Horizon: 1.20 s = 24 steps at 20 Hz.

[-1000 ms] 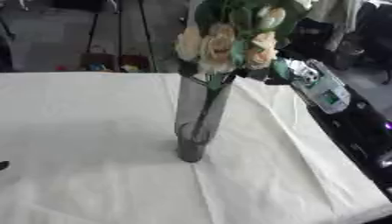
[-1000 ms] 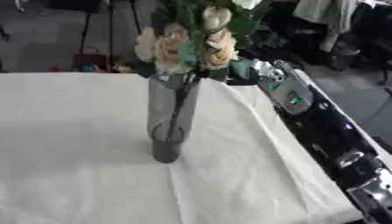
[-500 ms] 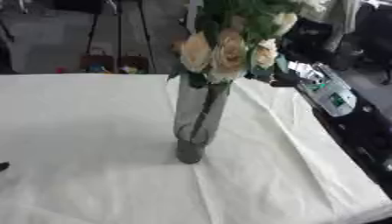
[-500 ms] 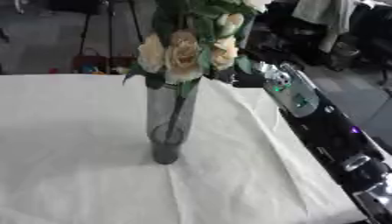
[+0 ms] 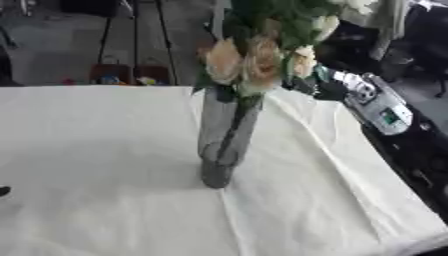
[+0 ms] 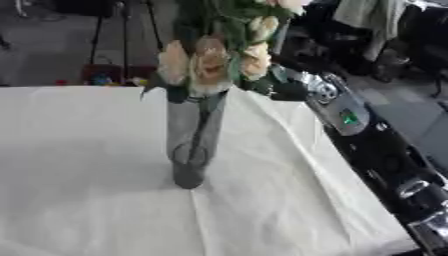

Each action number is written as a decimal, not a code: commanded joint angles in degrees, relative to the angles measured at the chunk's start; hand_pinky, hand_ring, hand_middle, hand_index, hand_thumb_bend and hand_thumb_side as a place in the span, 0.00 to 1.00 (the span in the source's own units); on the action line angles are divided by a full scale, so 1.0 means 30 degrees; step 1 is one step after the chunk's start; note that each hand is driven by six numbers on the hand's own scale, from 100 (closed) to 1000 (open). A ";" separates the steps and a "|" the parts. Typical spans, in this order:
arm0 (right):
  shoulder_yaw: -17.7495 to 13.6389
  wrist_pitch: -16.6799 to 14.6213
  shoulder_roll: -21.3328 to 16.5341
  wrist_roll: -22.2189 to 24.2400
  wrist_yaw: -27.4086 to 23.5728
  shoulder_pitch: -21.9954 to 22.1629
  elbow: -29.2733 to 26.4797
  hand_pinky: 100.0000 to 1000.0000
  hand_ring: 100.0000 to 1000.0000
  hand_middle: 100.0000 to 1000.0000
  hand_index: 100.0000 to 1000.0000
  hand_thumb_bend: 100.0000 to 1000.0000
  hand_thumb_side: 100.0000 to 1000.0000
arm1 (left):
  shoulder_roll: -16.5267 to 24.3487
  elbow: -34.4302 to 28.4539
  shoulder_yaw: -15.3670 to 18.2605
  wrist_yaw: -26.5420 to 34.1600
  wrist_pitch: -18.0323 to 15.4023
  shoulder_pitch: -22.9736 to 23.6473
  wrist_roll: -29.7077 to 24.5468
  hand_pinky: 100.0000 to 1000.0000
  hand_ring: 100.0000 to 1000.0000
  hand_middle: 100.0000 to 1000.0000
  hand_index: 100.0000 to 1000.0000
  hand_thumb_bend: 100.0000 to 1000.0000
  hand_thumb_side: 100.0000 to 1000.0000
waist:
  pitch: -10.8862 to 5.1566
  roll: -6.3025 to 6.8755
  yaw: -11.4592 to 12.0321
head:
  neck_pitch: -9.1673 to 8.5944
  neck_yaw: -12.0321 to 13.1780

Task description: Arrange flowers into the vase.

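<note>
- Standing at centre frame on the white tablecloth [image 5: 105, 165], the grey vase [image 5: 224, 145] is upright with the flowers [image 5: 249, 60] already in it, their stems inside.
- Reaching in from the right edge, the right arm ends behind the blooms; whether the right hand [image 6: 289, 90] grips or has released, I cannot tell.
- Any withdrawal should probably go straight back, clear of the leaves, so the tall vase stays upright.
- No left hand shows clearly.

Tall grey glass vase [image 5: 224, 140] upright mid-table, holding cream roses [image 5: 254, 60], stems inside.

No legible text — none anywhere.
</note>
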 commanded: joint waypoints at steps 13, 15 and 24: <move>-0.0877 -0.6313 -0.0872 0.6260 0.0125 0.0062 0.0648 1.00 1.00 1.00 1.00 0.12 0.91 | 0.0063 -0.0314 0.0094 -0.0016 -0.0026 -0.0285 0.0028 0.70 0.95 0.65 0.80 0.91 0.74 | -0.0272 0.0144 -0.0129 | -0.0119 0.0114; -0.1088 -0.6313 -0.0982 0.6260 0.0079 0.0260 0.0726 1.00 1.00 1.00 1.00 0.11 0.91 | 0.0071 -0.0323 0.0112 -0.0021 -0.0027 -0.0299 0.0046 0.70 0.95 0.65 0.80 0.91 0.74 | -0.0265 0.0156 -0.0170 | -0.0141 0.0136; -0.2262 -0.6313 -0.1425 0.6260 -0.0290 0.1062 0.1043 1.00 1.00 1.00 1.00 0.09 0.88 | 0.0081 -0.0339 0.0169 -0.0031 -0.0030 -0.0315 0.0113 0.70 0.95 0.65 0.80 0.91 0.74 | -0.0236 0.0177 -0.0344 | -0.0194 0.0193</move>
